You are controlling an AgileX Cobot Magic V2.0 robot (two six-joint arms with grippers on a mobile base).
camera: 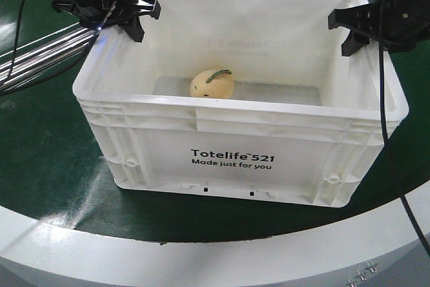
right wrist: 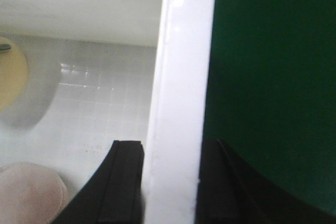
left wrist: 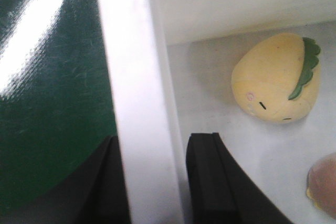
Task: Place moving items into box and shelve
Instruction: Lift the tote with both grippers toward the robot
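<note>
Starting at the left: the left gripper (camera: 142, 21) sits astride the left wall of the white box (camera: 154, 159) near its back corner, one finger outside and one inside, clamped onto the rim as far as the wrist view shows. Inside the box, the yellow fruit (camera: 212, 84) lies on the floor around the middle. The pink fruit (left wrist: 324, 184) is on the floor too, just beside it. Over on the right, the right gripper (camera: 342, 31) pinches the right wall the same way. The box is held up above the green table top (camera: 40, 159).
</note>
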